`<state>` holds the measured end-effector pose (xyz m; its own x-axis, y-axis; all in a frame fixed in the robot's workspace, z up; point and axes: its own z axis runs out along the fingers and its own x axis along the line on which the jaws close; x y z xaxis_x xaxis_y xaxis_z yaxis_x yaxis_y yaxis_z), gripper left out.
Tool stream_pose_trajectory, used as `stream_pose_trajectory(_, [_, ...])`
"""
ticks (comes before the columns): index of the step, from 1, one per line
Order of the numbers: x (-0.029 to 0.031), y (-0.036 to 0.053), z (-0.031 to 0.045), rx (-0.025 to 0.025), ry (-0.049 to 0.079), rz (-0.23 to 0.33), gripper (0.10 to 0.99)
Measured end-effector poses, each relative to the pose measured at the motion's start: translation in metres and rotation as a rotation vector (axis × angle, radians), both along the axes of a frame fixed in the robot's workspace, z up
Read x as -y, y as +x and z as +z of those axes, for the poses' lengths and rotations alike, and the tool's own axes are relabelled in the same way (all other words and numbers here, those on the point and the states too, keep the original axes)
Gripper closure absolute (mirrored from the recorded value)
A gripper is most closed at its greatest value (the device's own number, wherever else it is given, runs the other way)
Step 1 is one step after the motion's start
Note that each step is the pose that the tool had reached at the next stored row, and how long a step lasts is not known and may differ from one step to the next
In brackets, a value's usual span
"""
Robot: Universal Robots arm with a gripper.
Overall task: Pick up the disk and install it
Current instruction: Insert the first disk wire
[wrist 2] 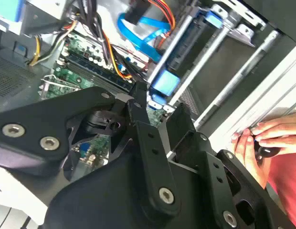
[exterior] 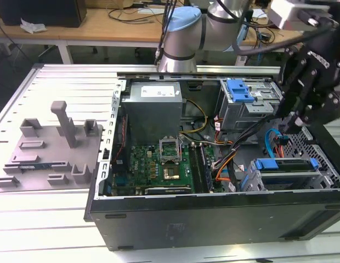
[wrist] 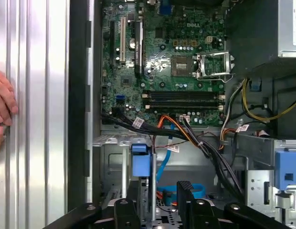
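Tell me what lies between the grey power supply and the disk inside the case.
In the exterior view, a tangle of black, orange and yellow cables crosses the stretch between the power supply and the disk, beside the motherboard.

The disk (exterior: 285, 167) is silver and bright blue. The motherboard (exterior: 159, 164) is green, the case (exterior: 214, 222) black.

Light: bright, even, overhead.
Glare: pale ribbed metal table (exterior: 44, 219) washes white.
Shadow: my black gripper (wrist: 155, 196) silhouetted; black computer case (exterior: 214, 219) dim inside.
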<state>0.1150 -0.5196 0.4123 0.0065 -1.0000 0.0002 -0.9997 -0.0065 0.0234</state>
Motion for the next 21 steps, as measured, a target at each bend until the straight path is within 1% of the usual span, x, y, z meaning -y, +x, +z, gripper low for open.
stream_pose_trajectory(1, [-0.0134,0.0,0.0,0.0,-0.023,0.0,0.639])
stream_pose_trajectory(3, [-0.0277,0.0,-0.0001,0.0,-0.05,0.0,0.639])
stream_pose_trajectory(4, [-0.0329,0.0,0.0,0.0,-0.061,0.0,0.651])
stream_pose_trajectory(6, [-0.0476,0.0,-0.0001,0.0,-0.09,0.0,0.784])
stream_pose_trajectory(8, [-0.0562,0.0,0.0,0.0,-0.108,0.0,0.784])
stream_pose_trajectory(9, [-0.059,0.0,-0.0002,0.0,-0.117,0.0,0.851])
stream_pose_trajectory(11, [-0.0619,0.0,-0.0001,0.0,-0.127,0.0,0.851])
stream_pose_trajectory(13, [-0.0649,0.0014,-0.0003,0.0002,-0.129,0.003,0.851])
stream_pose_trajectory(17, [-0.0664,0.0055,-0.0019,0.0012,-0.134,0.02,0.851])
stream_pose_trajectory(19, [-0.0665,0.0108,-0.0024,0.0015,-0.134,0.028,0.851])
stream_pose_trajectory(21, [-0.0665,0.0195,-0.0027,-0.0003,-0.134,0.034,0.851])
